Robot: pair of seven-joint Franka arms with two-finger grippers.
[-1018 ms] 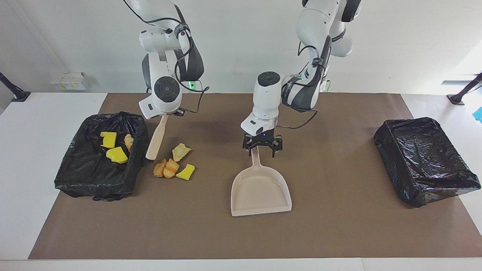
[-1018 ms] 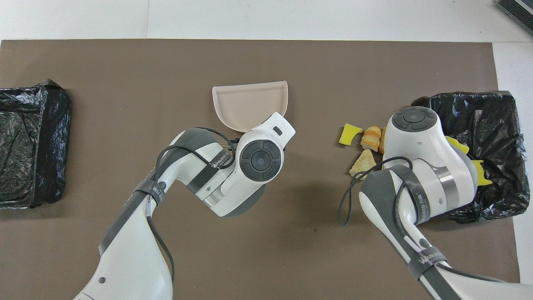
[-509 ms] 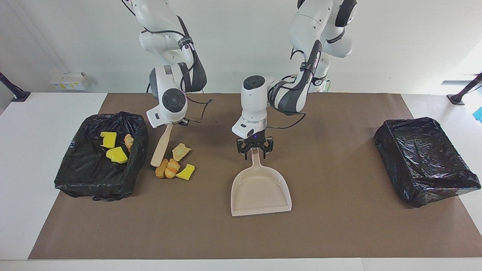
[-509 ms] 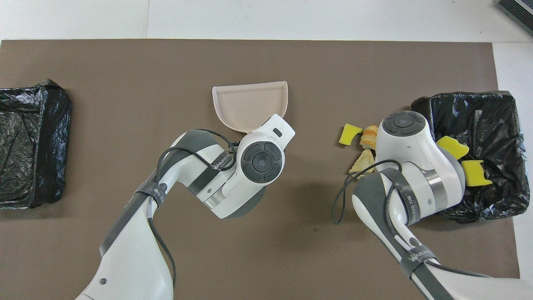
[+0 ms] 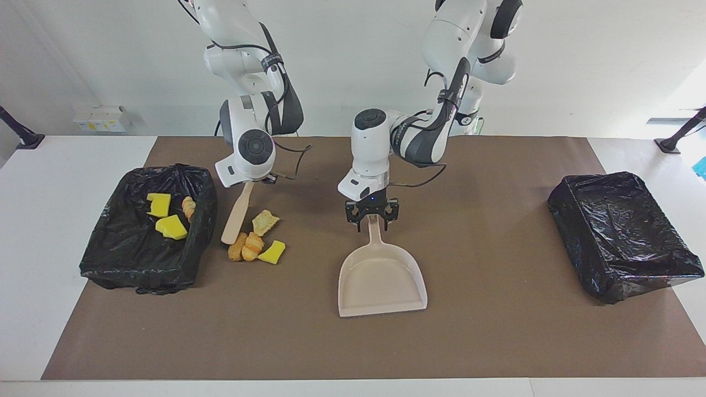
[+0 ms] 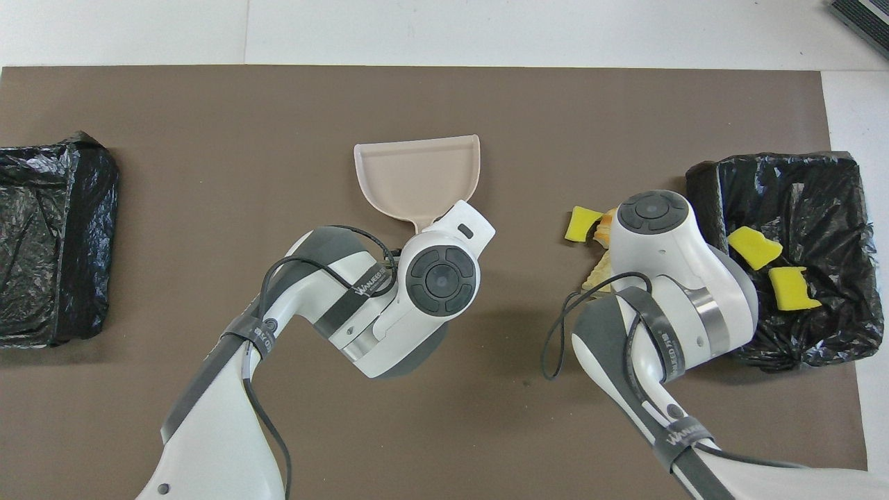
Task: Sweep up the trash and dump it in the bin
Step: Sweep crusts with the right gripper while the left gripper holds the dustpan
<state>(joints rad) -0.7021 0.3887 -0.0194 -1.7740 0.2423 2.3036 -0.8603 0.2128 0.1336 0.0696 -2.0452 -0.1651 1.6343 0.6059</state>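
The trash (image 5: 255,240) was small scraps. Loose on the worktop (image 5: 33,231), nearest me lay a pale bread piece (image 5: 265,221), then two orange-brown bread chunks (image 5: 245,247) touching each other, with a yellow sponge wedge (image 5: 272,252) just beside them. All sat beside the bin (image 5: 110,270) at my right arm's end.

My right hand (image 5: 251,181) was clamped on a wooden paddle (image 5: 236,214), which hung slanted, its tip just beside the bread chunks. A second before, that tip had been closer to the bin wall and clear of the scraps; the scraps themselves had not shifted.

My left hand (image 5: 371,216) sat low at the handle end of the beige dustpan (image 5: 381,278), having shifted a little. I could not tell whether it gripped the handle. The pan lay flat, mouth away from me, where it was before.

The bin, lined in black plastic, held two yellow sponge chunks (image 5: 165,217) and one bread piece (image 5: 188,207). A second black-lined bin (image 5: 618,242) stood at my left arm's end.
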